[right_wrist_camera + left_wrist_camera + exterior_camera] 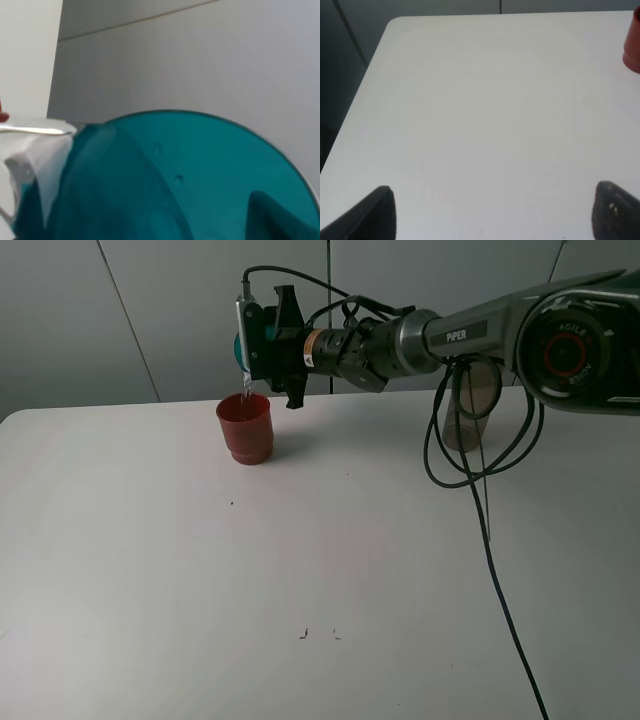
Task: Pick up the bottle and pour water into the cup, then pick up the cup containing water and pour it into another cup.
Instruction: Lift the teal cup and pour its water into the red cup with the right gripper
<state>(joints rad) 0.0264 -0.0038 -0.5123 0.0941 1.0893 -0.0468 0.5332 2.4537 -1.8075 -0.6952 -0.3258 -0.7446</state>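
The right gripper (258, 338) is clamped on the teal cup (241, 346), tipped sideways just above the red cup (245, 428). Keep the lip over the red cup's mouth and increase the tilt slowly, so that the thin stream of water (244, 386) lands inside. The wrist is rolled over, and the forearm reaches level from the right, in front of the bottle (472, 405) standing at the back; the left gripper (490, 215) hangs open, well apart.
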